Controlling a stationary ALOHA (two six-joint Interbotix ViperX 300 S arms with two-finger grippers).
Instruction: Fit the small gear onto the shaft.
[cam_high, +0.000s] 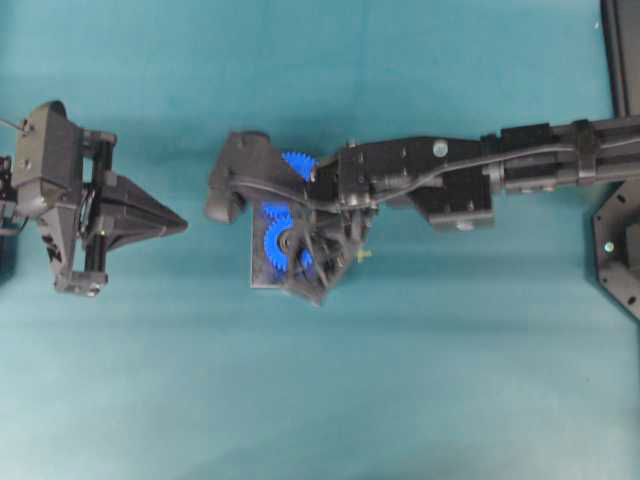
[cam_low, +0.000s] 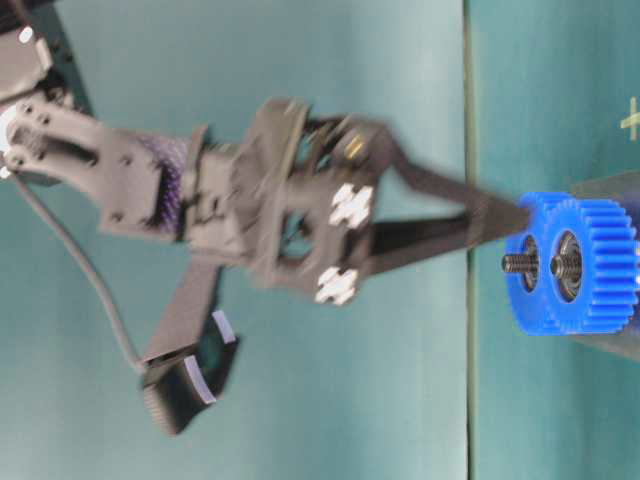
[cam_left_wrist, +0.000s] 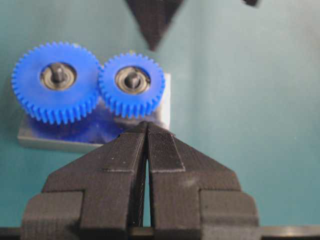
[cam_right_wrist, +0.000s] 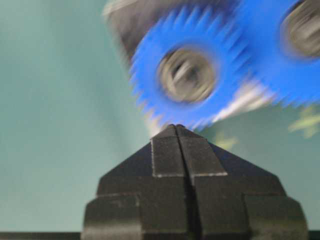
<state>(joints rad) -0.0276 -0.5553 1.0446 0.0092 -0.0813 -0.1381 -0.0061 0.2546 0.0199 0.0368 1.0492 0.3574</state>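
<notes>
We read no writing; the small gear (cam_left_wrist: 132, 85) sits on the shaft (cam_left_wrist: 132, 80); both end effectors (cam_left_wrist: 146, 125) (cam_right_wrist: 176, 128) closed, empty.

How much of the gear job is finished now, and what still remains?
Done, it seems: the small gear sits on the shaft, its teeth meeting the big gear on the plate. In hand: nothing; the left tool and the right tool are both shut and empty. Left: perhaps only pulling the right arm away.
</notes>
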